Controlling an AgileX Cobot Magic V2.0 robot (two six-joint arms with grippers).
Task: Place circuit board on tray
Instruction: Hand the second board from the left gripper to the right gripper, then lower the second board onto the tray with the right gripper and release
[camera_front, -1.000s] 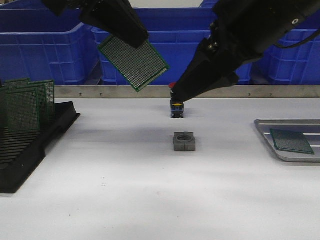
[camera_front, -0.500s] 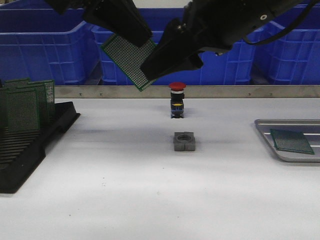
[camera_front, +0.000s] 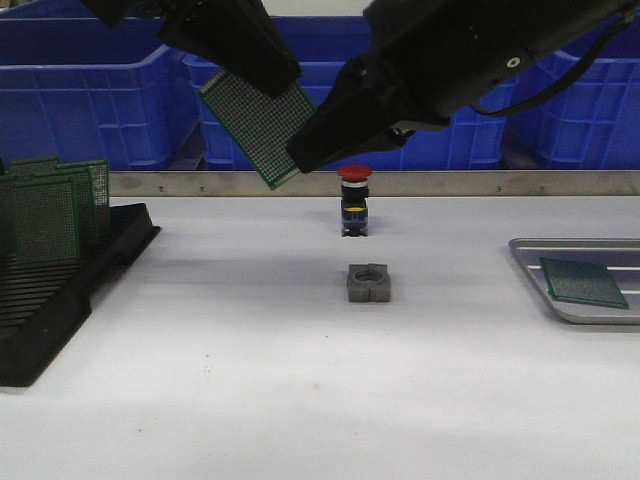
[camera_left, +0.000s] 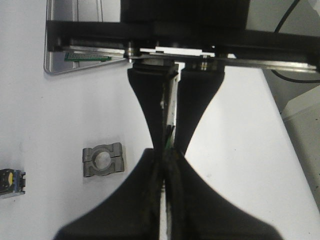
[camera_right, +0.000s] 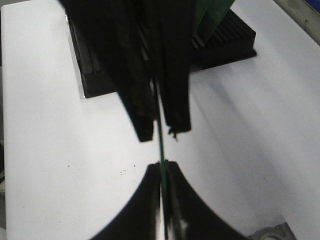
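Front view has the left gripper (camera_front: 262, 82) clamped on the circuit board (camera_front: 258, 127) mid-air while the right gripper (camera_front: 305, 155) pinches its lower edge. I'd only let the left release once the right's grip is firm, then carry it level to the tray (camera_front: 530, 262)

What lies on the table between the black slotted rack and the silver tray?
In the front view: a grey clamp block and, behind it, a red-capped push button; otherwise bare table.

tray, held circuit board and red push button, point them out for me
tray (camera_front: 527, 252), front view, bare rim at its near-left corner
held circuit board (camera_front: 252, 118), front view, middle of its perforated face
red push button (camera_front: 354, 172), front view, red cap
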